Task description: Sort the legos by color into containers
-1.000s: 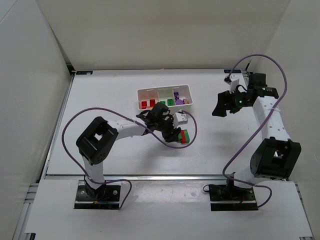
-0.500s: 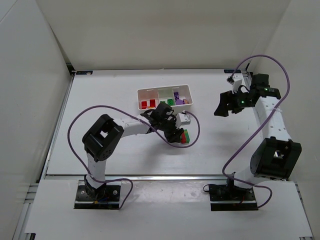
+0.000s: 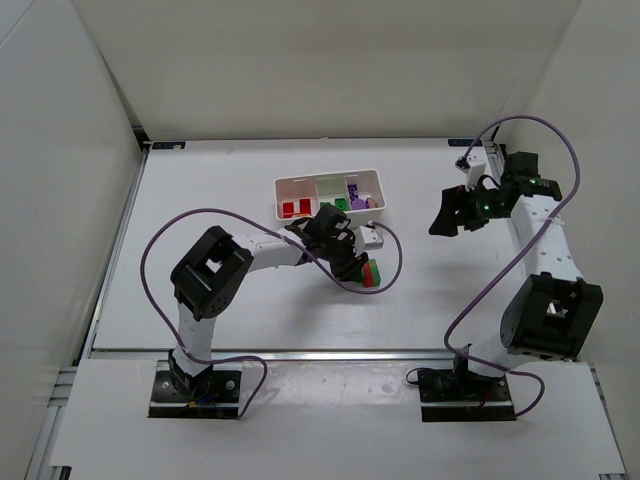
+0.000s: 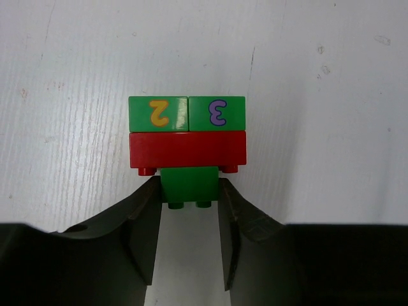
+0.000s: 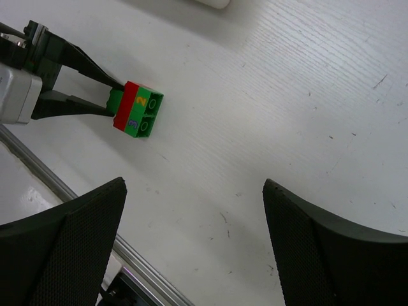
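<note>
A lego stack lies on the table [image 4: 331,95]: two green bricks [image 4: 188,113] marked 2 and 3, a red brick [image 4: 188,149] and a small green brick [image 4: 189,183]. My left gripper [image 4: 189,191] is shut on that small green brick, one finger pressing each side. From above the stack [image 3: 371,272] sits just below the white tray [image 3: 328,180], with the left gripper [image 3: 355,262] at its left end. The tray's containers hold red legos [image 3: 294,207] on the left, green legos [image 3: 333,204] in the middle and purple legos [image 3: 360,197] on the right. My right gripper [image 5: 194,185] hangs open above bare table, off to the right [image 3: 447,212].
The left arm's purple cable [image 3: 385,270] loops round the stack's right side. A metal rail [image 5: 76,197] runs along the table's near edge. White walls enclose the table on three sides.
The left gripper has slid right to the stack and its jaws have closed on the small green brick. The right arm has barely shifted and stays open.
</note>
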